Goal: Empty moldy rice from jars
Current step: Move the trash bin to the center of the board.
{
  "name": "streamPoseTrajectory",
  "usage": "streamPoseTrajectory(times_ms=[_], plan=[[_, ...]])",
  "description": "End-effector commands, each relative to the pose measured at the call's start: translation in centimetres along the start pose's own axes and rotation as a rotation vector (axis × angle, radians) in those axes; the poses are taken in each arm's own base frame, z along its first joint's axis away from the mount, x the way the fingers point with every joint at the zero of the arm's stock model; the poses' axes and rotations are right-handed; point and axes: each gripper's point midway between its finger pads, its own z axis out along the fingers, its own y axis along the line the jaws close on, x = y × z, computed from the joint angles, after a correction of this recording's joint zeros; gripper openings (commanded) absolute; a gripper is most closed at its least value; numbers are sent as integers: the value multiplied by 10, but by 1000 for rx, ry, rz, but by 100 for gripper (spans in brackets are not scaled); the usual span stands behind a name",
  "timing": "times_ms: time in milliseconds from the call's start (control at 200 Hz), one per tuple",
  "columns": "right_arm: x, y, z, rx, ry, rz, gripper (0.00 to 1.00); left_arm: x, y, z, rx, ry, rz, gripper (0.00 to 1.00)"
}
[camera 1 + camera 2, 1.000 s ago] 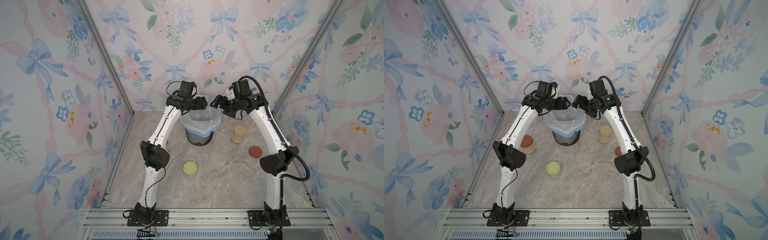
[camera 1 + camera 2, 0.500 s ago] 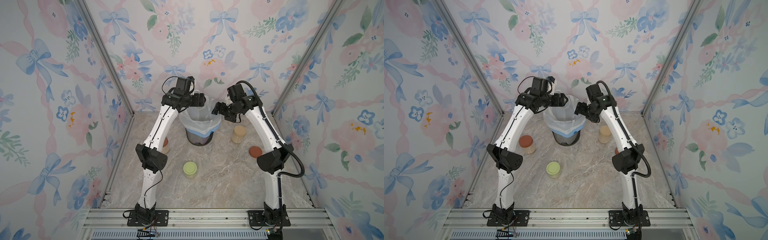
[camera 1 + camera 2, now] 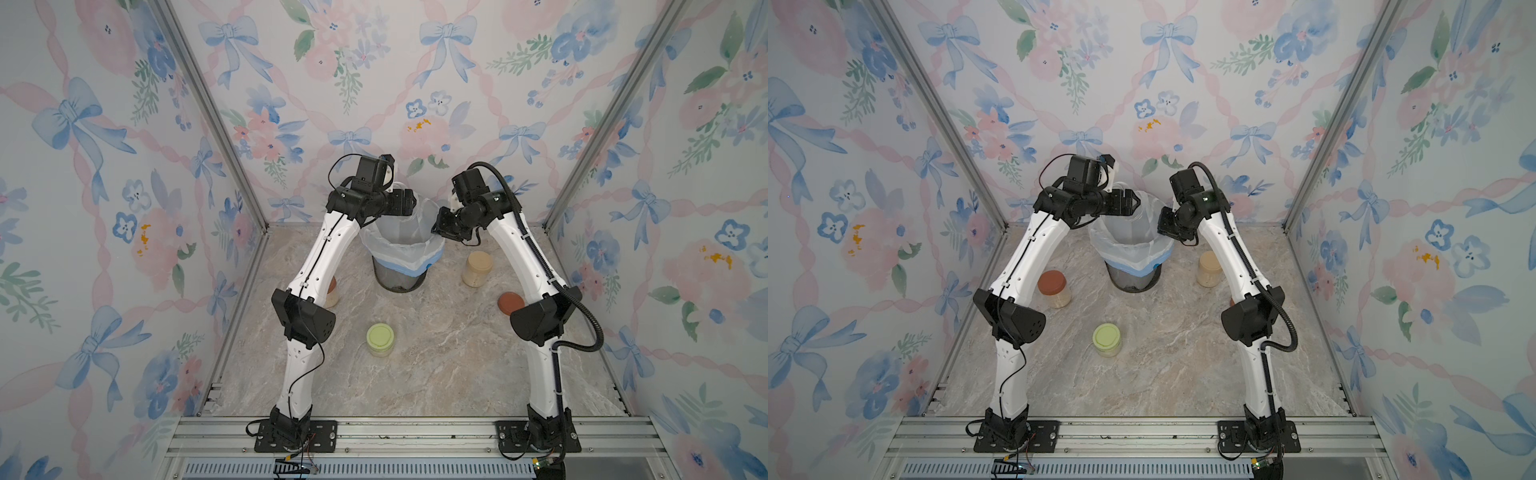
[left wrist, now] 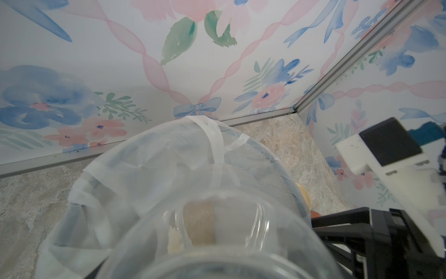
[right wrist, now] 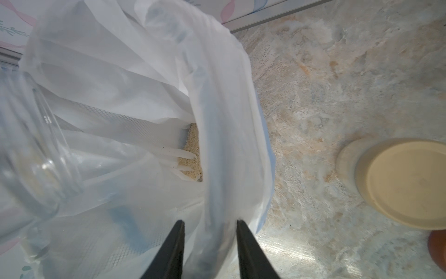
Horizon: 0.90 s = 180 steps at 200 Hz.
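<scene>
Nearest on the bench (image 3: 436, 374) stands the green-lid jar (image 3: 379, 338). Behind it are the red-lid jar (image 3: 1053, 286) and the beige-lid jar (image 3: 478, 268). All three are shut and full of pale rice (image 3: 473, 277). A loose red lid (image 3: 511, 303) lies flat by the right arm.

Farther back, the bin (image 3: 399, 278) wears a thin, limp liner (image 5: 135, 60), with tan rice lying at its bottom. The right pincer (image 5: 209, 223) is closing on the lined rim, probably to steady it.

The left pincer (image 3: 1130, 203) is closed on the open jar (image 4: 217, 241), tipped mouth-first over the bin. A few pale clumps cling inside it. The glass is stiff, smooth and breakable, so a firm hold round the body suits. Damp rice likely sticks and may need shaking out.
</scene>
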Motion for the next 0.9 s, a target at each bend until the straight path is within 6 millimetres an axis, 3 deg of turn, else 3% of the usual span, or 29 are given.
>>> streamPoseTrajectory(times_ms=[0, 65, 155, 350, 620, 895], plan=[[5, -1, 10, 27, 20, -22, 41, -31, -21, -31, 43, -117, 52, 0], [7, -2, 17, 33, 33, -26, 39, -29, -20, -30, 44, -110, 52, 0], [8, -4, 18, 45, 40, -36, 25, -28, -21, -32, 46, -108, 51, 0], [8, 0, -3, 42, 19, -41, 6, -26, -24, -40, 48, -106, 56, 0], [34, 5, -26, 54, 80, -51, 3, -13, -30, -46, 78, -68, 57, 0], [67, 36, -19, 3, 143, -88, 4, 9, -21, -50, 54, -12, 54, 0]])
